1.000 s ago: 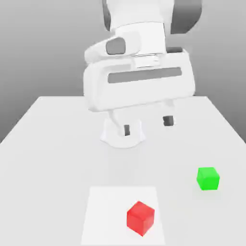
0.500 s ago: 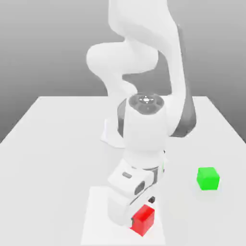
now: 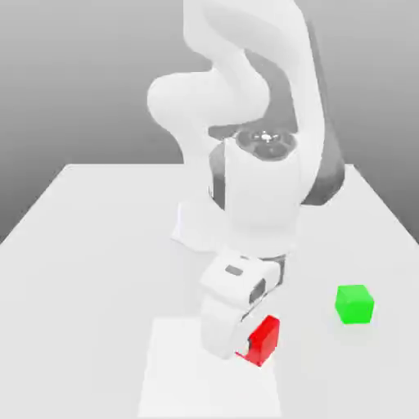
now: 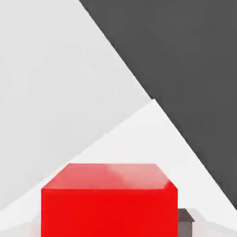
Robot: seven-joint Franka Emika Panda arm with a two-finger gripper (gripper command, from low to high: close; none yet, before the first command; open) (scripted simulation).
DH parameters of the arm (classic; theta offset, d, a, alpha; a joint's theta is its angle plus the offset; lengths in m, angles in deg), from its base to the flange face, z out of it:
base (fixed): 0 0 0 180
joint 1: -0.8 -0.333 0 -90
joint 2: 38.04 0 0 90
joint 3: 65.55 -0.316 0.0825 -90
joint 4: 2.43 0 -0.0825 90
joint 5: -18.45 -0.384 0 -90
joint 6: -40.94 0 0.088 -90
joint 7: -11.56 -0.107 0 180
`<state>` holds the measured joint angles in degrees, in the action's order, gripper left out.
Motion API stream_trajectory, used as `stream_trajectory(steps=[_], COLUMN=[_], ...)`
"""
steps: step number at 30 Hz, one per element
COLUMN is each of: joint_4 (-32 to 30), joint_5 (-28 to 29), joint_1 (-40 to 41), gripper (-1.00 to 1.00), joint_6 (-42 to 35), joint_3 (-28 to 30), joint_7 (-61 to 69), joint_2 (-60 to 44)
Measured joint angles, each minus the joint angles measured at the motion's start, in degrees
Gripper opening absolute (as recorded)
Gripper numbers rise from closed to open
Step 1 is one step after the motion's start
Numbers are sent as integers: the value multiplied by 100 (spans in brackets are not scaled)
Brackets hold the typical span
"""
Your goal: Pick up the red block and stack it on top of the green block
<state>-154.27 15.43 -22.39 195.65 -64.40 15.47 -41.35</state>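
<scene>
Red block (image 3: 263, 340) sits low in the exterior frame, just right of centre, its left part hidden behind the white gripper (image 3: 245, 353); whether it rests on the table (image 3: 82, 245) or hangs just above it is hard to tell. The gripper is clenched on the red block, with one dark fingertip (image 4: 185, 221) peeking beside it in the hand view. One red block, one green block (image 3: 354, 304), the latter well apart toward the exterior view's right.
</scene>
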Motion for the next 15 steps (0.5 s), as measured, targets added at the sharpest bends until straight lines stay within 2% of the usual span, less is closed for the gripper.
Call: stream_trajectory(steps=[5,11,12,15], joint_4=[-622,-696,-690,-690], joint_5=[92,413,480,480], joint_1=[-1367,-1535,-1550,-1550], gripper=[-100,-100,100,100], joint_6=[-186,785,945,944], joint_3=[-654,-651,-620,-620], joint_7=[137,-51,-100,-100], joint_2=[835,-58,-224,-224])
